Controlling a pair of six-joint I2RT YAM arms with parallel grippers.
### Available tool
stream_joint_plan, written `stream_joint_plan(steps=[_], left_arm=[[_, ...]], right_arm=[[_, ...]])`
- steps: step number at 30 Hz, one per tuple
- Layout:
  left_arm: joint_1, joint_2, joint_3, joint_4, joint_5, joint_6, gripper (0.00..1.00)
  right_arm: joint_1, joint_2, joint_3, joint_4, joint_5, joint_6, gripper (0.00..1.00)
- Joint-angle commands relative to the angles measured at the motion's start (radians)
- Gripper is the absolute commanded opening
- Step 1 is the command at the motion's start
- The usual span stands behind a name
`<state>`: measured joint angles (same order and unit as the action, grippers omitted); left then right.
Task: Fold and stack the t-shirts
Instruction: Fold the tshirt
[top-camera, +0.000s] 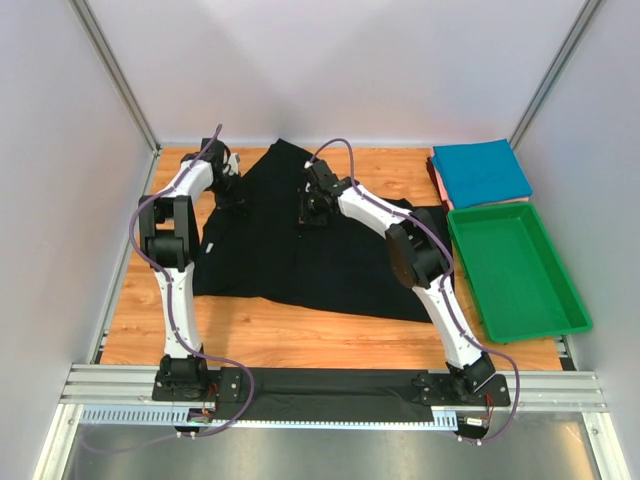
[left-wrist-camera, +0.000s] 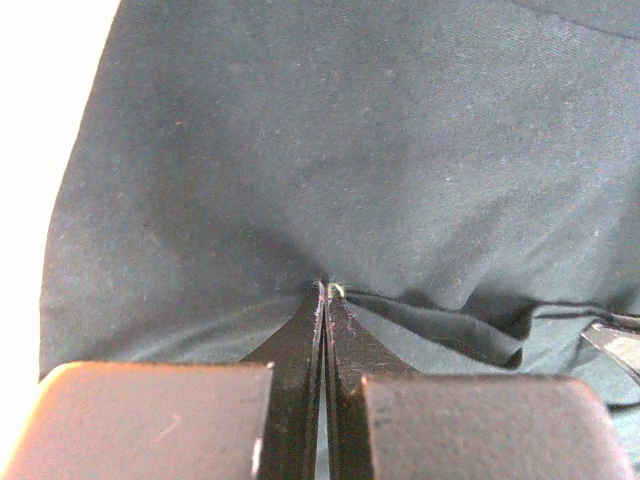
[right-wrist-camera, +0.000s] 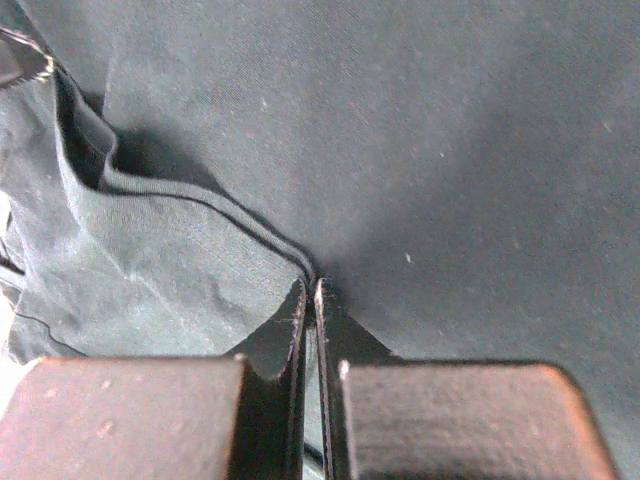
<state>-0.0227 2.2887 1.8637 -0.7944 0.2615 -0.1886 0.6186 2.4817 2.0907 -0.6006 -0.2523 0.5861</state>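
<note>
Black t-shirt, spread mid-tabletop: left gripper and right gripper each pinched tight on its far-side cloth.

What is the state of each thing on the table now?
black t-shirt: spread out, not folded.
blue t-shirt: folded, on the red t-shirt.
red t-shirt: mostly hidden underneath.
green tray: upright.
left gripper: shut on the black t-shirt.
right gripper: shut on the black t-shirt.

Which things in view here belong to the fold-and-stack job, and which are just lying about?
Job:
- black t-shirt, pinched by the left fingers and the right fingers
- folded teal-blue t-shirt
- reddish t-shirt, under the teal-blue one

Lying about:
- green tray
</note>
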Motion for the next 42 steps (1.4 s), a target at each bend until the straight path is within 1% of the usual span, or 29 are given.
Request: stream_joint_plan(steps=[1, 4, 10, 19, 28, 39, 42], left_arm=[[-0.008, -0.084, 0.015, -0.002, -0.056, 0.0, 0.0], [-0.01, -0.103, 0.038, -0.006, -0.082, -0.012, 0.0], [-0.014, -0.126, 0.063, -0.02, -0.09, -0.023, 0.0], [-0.025, -0.12, 0.107, -0.003, -0.057, -0.017, 0.0], [-0.045, -0.051, 0.245, -0.008, -0.041, 0.008, 0.0], [-0.046, 0.021, 0.293, 0.0, -0.013, -0.003, 0.0], [-0.046, 0.018, 0.288, -0.02, -0.056, 0.001, 0.06]], right_arm=[[0.0, -0.086, -0.037, 0.039, 0.03, -0.009, 0.0], [0.0, -0.115, -0.044, 0.058, 0.025, -0.002, 0.0], [0.0, -0.133, -0.043, 0.064, 0.022, 0.006, 0.0], [0.0, -0.17, -0.077, 0.082, 0.061, 0.026, 0.0], [-0.002, -0.195, -0.123, 0.107, 0.081, 0.037, 0.0], [-0.023, -0.179, -0.11, 0.088, 0.133, 0.037, 0.0], [-0.04, -0.17, -0.103, 0.081, 0.145, 0.037, 0.0]])
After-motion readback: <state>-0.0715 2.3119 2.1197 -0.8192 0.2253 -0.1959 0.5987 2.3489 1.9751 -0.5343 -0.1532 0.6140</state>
